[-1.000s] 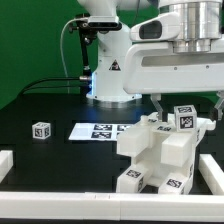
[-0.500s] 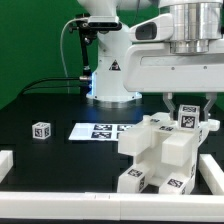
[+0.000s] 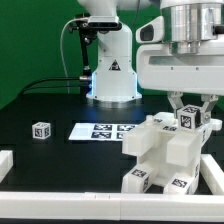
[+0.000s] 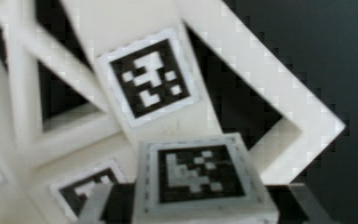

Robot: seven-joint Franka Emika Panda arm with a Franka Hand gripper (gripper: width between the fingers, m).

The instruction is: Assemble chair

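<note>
The gripper (image 3: 190,114) pinches the tagged top block (image 3: 188,121) of the half-built white chair (image 3: 160,155), standing on the black table (image 3: 60,155).

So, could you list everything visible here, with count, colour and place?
chair assembly: one, matte white with black-and-white tags, exterior view's right
loose tagged block: one, white, exterior view's left, apart from the rest
marker board: one, white, flat on the table's middle
table: one, black, under everything
border rails: several, white, along the table's edges
cables: two, black, beside the robot base
robot base: one, glossy white, at the back
gripper: one, white with grey fingers, closed on the assembly's top tagged part
</note>
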